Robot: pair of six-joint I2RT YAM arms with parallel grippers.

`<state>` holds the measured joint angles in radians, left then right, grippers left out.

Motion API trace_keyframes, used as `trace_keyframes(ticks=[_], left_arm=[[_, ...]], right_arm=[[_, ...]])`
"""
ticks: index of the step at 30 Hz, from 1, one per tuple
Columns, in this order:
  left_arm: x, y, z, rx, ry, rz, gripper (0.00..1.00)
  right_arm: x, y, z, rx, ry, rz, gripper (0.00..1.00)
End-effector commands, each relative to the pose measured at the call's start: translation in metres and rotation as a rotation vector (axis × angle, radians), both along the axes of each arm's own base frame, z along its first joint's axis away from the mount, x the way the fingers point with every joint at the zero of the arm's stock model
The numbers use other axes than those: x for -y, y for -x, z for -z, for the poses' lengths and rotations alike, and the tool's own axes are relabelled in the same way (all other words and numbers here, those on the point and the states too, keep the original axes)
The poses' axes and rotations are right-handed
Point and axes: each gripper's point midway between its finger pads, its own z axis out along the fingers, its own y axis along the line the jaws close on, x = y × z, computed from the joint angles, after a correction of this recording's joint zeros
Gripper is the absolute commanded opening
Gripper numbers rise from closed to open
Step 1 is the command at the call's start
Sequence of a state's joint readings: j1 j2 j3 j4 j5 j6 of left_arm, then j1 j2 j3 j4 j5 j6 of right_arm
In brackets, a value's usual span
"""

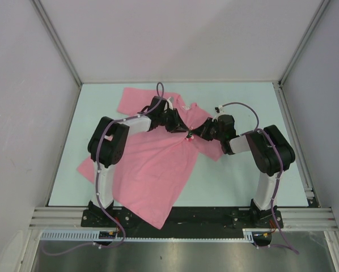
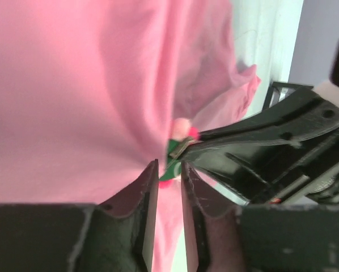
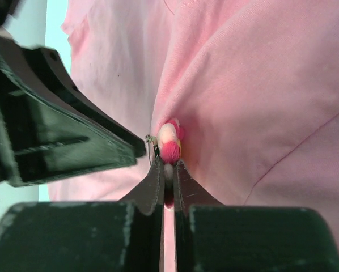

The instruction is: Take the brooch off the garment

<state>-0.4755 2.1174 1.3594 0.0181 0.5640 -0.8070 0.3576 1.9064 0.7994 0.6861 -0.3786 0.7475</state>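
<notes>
Jaws of the right gripper (image 3: 168, 168): pressed almost together, pinching the lower edge of the brooch (image 3: 169, 141); bottom centre of the right wrist view.

Jaws of the left gripper (image 2: 168, 165): a narrow slit apart, bottom centre of the left wrist view. A green-and-red bit of the brooch sits at the slit's mouth; whether they clamp it cannot be told.

Item, brooch: pink, red and pale yellow, at the peak of gathered cloth, between both gripper tips at the centre of the top view. A thin metal pin (image 3: 153, 143) shows at its left.

Item, shirt (image 1: 152, 170): pink, crumpled, folds running toward the brooch. The left arm (image 1: 110, 141) crosses its upper part.

Obstruction: each gripper's black body blocks part of the other's wrist view.

Surround: pale table (image 1: 232, 181); grey walls (image 1: 22, 85).
</notes>
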Motion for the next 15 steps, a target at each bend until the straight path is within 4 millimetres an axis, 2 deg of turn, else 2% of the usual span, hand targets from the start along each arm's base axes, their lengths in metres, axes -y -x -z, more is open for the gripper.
trace_keyframes(ticks=[1,3,5,10,15], left_arm=[[0.005,-0.009,-0.033,0.087,-0.006,0.102,0.28],[0.004,-0.012,-0.037,0.107,-0.010,0.135,0.22],[0.003,-0.006,-0.032,0.068,-0.006,0.162,0.12],[0.011,0.003,-0.032,0.045,0.038,0.217,0.06],[0.010,0.001,-0.030,0.086,0.001,0.235,0.01]], right_arm=[[-0.006,-0.007,-0.008,0.051,-0.021,-0.021,0.00],[-0.006,-0.008,-0.007,0.051,-0.022,-0.022,0.00],[-0.006,-0.007,-0.007,0.059,-0.018,-0.026,0.00],[-0.009,-0.007,-0.009,0.071,-0.013,-0.036,0.00],[-0.010,-0.006,-0.010,0.077,-0.017,-0.044,0.00]])
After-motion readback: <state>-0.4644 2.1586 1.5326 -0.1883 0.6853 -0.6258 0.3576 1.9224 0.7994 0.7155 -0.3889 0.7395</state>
